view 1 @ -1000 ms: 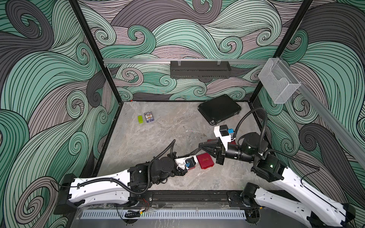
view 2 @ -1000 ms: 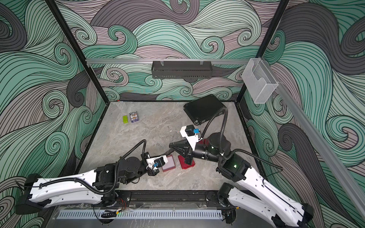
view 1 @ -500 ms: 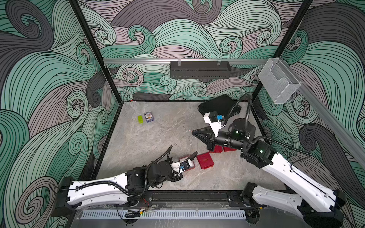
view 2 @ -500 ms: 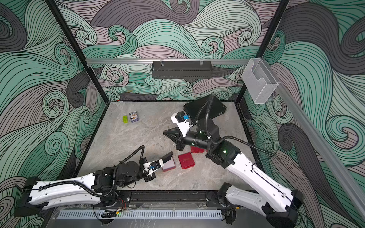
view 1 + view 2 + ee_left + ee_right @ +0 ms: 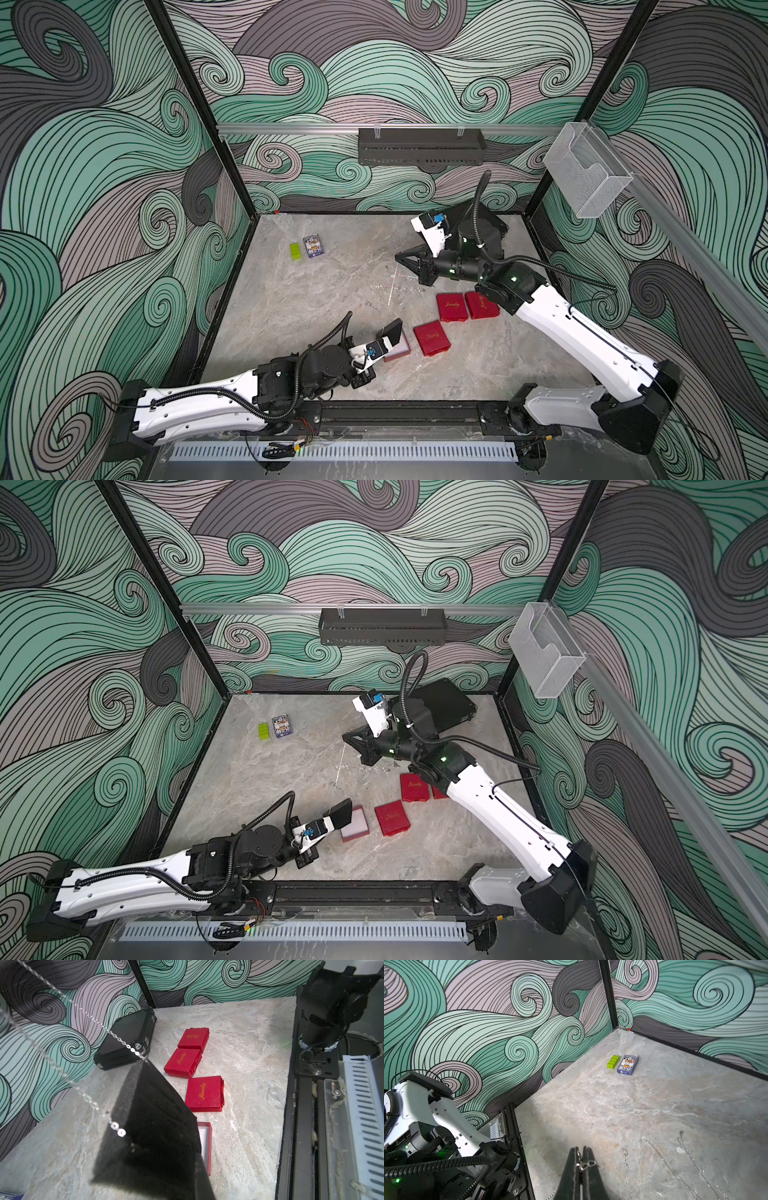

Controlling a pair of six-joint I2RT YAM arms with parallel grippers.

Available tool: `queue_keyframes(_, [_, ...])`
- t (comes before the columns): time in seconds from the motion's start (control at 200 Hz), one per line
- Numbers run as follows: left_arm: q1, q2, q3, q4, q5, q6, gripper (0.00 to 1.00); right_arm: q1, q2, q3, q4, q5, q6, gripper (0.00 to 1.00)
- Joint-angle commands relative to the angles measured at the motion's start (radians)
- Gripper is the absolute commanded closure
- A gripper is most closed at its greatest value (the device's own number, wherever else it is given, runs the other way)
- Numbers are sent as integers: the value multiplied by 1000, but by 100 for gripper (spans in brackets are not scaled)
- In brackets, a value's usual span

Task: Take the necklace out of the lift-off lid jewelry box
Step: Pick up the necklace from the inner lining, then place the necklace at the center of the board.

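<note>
Over the middle of the counter point(image 5: 316, 299), the right end effector point(image 5: 581, 1159) was pressed together on the necklace point(image 5: 586, 1164), pinching the chain by its clasp links well above the surface. From there two thin silver strands ran through the air to the black foam insert point(image 5: 153, 1118) — both met its edge in the left wrist view — so the necklace hung between the two arms, outside the box. The left end effector point(image 5: 384, 338), near the front, was clamped on that insert, holding it tilted just above the open box base point(image 5: 354, 824), whose pale inside showed. Three red boxes point(image 5: 432, 337) lettered "Jewelry" lay closed to the right of the base. A black case point(image 5: 449, 704) sat in the far right corner; a green brick point(image 5: 295, 251) and a card deck point(image 5: 313, 246) lay side by side at the far left.
</note>
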Motion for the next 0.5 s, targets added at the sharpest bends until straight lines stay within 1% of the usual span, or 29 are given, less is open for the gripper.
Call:
queue_keyframes(0.0, [-9,21,-9,6,90,-20,100,-29,8,75,17,-29,17,100])
queue_keyframes(0.18, [-9,102,24,-37,135,-46,100,-53,53,162,-27,-75,10,100])
queue_keyframes(0.29, [-9,137,54,-75,140,-66,100,-56,73,177,-35,-86,8,100])
queue_keyframes(0.37, [-9,138,60,-80,136,-82,100,-61,89,180,-49,-87,5,100])
queue_keyframes(0.415, [-9,132,67,-87,107,-110,100,-65,99,180,-55,-86,2,100])
queue_keyframes(0.495, [-9,105,87,-116,-33,-226,100,-69,111,174,-111,-73,-11,100])
